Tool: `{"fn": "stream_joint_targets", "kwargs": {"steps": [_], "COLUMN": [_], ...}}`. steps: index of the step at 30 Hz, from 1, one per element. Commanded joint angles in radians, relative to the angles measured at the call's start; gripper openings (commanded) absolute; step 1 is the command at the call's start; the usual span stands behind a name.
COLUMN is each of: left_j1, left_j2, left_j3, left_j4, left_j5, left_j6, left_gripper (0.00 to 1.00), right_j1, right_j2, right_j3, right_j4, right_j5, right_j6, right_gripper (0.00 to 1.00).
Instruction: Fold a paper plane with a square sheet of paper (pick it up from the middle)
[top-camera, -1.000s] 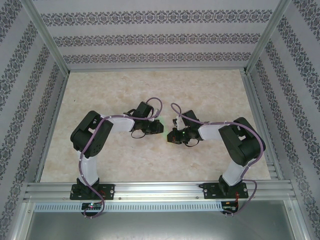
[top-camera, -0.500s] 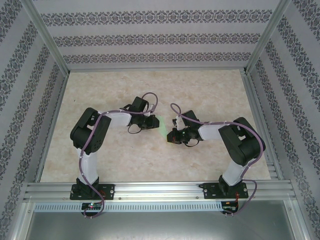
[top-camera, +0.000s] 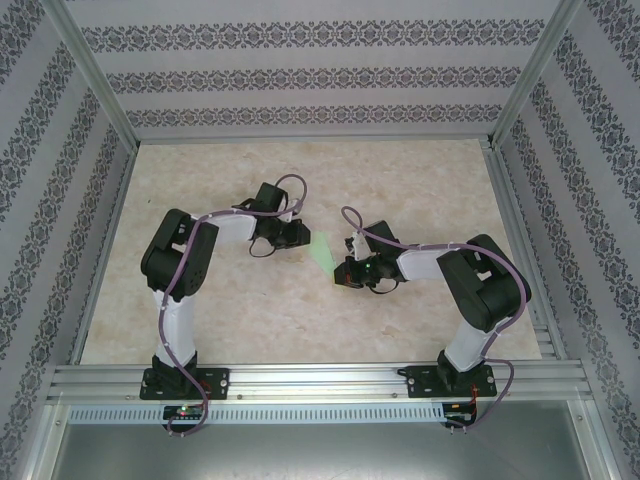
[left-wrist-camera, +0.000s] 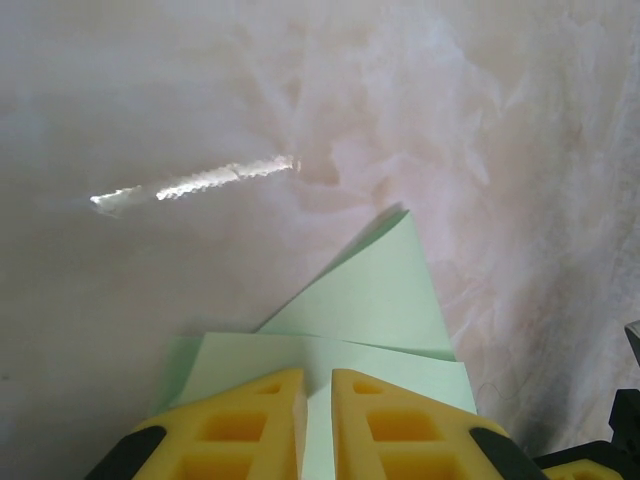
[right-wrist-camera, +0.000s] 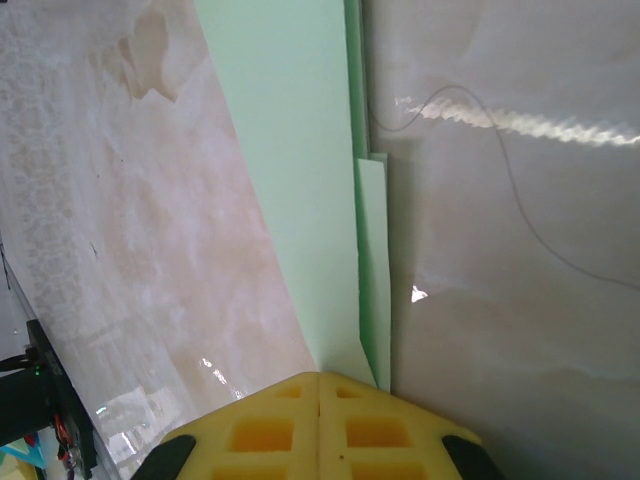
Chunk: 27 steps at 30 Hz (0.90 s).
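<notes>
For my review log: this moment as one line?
left jaws: part open over paper plane | right jaws: shut on same plane | paper: folded, pointed tip

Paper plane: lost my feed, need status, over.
Left hand part open over paper plane. Right hand shut on it. Folded to a point, held by the right hand only. Nothing in the way.

The desk (top-camera: 300, 330) is a pale cream, marbled slab with a glossy surface, framed by aluminium rails (top-camera: 320, 376). Near its middle is the pale green paper plane (top-camera: 322, 250); whether it rests on the surface or sits just above it cannot be told.
</notes>
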Motion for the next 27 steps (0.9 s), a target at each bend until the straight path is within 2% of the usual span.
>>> {"fn": "stream_joint_targets", "kwargs": {"steps": [1, 6, 12, 18, 22, 27], "left_j1": [0.096, 0.119, 0.102, 0.0, -0.085, -0.157], "left_j2": [0.061, 0.028, -0.149, -0.289, -0.271, -0.181], "left_j3": [-0.002, 0.037, -0.023, -0.194, -0.229, -0.181], "left_j4": [-0.049, -0.092, -0.059, 0.106, 0.189, 0.208], "left_j5": [-0.186, -0.187, -0.122, -0.055, -0.014, -0.003], "left_j6": [0.065, 0.071, 0.012, -0.12, -0.177, -0.189], "left_gripper": [0.17, 0.17, 0.17, 0.16, 0.14, 0.13], "right_j1": [0.002, 0.002, 0.003, 0.003, 0.003, 0.004], "right_j2": [0.077, 0.076, 0.072, 0.071, 0.069, 0.071], "right_j3": [-0.071, -0.071, -0.07, -0.072, -0.071, -0.068], "right_j4": [-0.176, -0.176, -0.168, -0.16, -0.159, -0.154], "right_j5": [0.144, 0.142, 0.142, 0.142, 0.142, 0.137], "right_j6": [-0.029, -0.027, -0.02, -0.016, -0.014, -0.011], "right_gripper": [0.0, 0.0, 0.0, 0.0, 0.0, 0.0]}}
